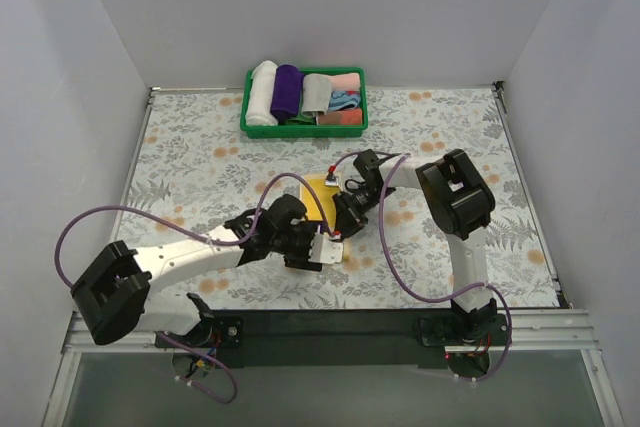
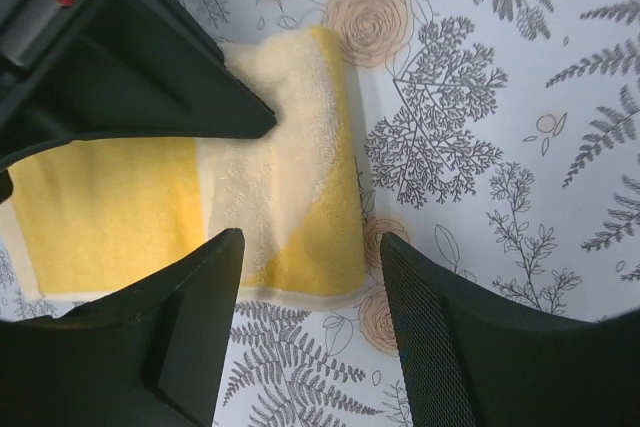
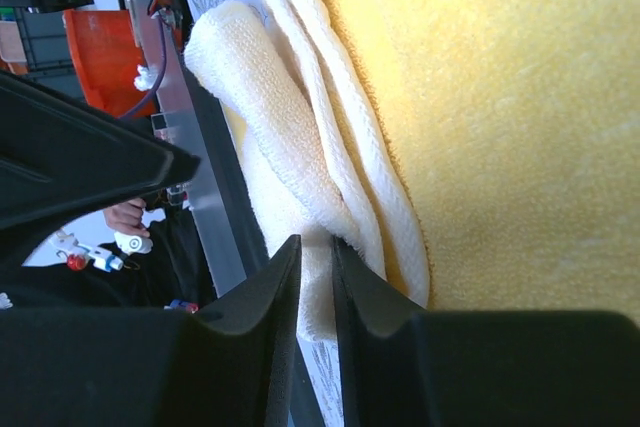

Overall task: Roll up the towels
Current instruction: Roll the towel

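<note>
A pale yellow towel (image 1: pixel 318 197) lies on the flowered table between my two grippers, its near end folded over and showing a paler side (image 2: pixel 290 147). My left gripper (image 2: pixel 310 282) is open, its fingers (image 2: pixel 190 327) straddling that folded end without touching it. My right gripper (image 3: pixel 315 257) is shut on the cream edge of the yellow towel (image 3: pixel 500 97), with the cloth pinched between its fingertips. In the top view the left gripper (image 1: pixel 328 250) sits just in front of the towel and the right gripper (image 1: pixel 345 215) at its right side. A light grey towel (image 1: pixel 316 93) lies rolled in the basket.
A green basket (image 1: pixel 300 131) stands at the back of the table, holding a white roll (image 1: pixel 262 92), a purple roll (image 1: pixel 287 90), and pink and blue cloths (image 1: pixel 345 97). Purple cables loop beside both arms. The right gripper's finger (image 2: pixel 150 77) crosses the left wrist view.
</note>
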Tool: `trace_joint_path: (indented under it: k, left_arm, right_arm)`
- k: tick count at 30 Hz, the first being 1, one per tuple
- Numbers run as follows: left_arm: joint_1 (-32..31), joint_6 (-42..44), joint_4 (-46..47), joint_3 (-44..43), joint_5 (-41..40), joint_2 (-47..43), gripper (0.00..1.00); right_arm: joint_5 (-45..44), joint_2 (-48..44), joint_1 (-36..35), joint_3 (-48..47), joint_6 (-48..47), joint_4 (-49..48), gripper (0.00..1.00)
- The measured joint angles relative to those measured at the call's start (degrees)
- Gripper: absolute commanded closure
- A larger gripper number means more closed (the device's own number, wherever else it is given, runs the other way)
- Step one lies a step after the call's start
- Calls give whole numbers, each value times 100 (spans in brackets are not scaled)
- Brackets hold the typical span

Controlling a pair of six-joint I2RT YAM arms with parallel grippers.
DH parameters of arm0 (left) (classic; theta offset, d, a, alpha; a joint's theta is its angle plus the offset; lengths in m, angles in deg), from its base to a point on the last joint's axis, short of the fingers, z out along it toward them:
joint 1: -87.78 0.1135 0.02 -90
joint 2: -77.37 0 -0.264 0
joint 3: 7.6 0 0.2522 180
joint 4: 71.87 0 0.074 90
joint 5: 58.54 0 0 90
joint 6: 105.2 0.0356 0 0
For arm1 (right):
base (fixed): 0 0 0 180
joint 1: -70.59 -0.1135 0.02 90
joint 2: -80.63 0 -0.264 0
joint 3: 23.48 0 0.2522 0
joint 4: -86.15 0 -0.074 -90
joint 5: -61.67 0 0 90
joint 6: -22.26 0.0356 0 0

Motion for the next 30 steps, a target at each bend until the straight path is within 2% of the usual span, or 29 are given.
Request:
trace_joint_path:
  k: [5, 12, 15, 16, 17, 21, 24, 25, 26, 30]
  left_arm:
    - [-573, 116, 417, 308, -824, 282, 47]
    - [-870, 264, 1051, 505, -1462, 793, 49]
    - [-894, 295, 1307, 507, -1591, 920, 60]
    - [-903, 295, 1373, 507, -1624, 970, 71]
    - [-905, 264, 1408, 505, -1635, 1021, 76]
    - [-883, 168, 1032, 173, -1469, 1239, 85]
    - [-787, -52, 485, -210, -1097, 1368, 91]
    - [-767, -138, 354, -306, -964, 1401, 93]
    - [-752, -232, 225, -393, -831, 1427, 94]
    - [-675, -553, -391, -634, -214, 1545, 96]
  right_arm:
    - [-140, 2, -4, -72, 7, 68, 80]
    - [-125, 83, -4, -133, 33, 142, 81]
    - [-107, 109, -4, -153, 35, 160, 81]
    - [-105, 109, -4, -153, 35, 162, 81]
    - [-105, 111, -4, -153, 37, 164, 81]
    - [-107, 109, 17, -160, 35, 170, 78]
    - [-107, 76, 105, -199, 28, 284, 66]
    - [-111, 44, 166, -232, 15, 339, 56]
    - [-136, -2, 245, -280, -2, 413, 52]
    - [-586, -363, 826, -634, -214, 511, 42]
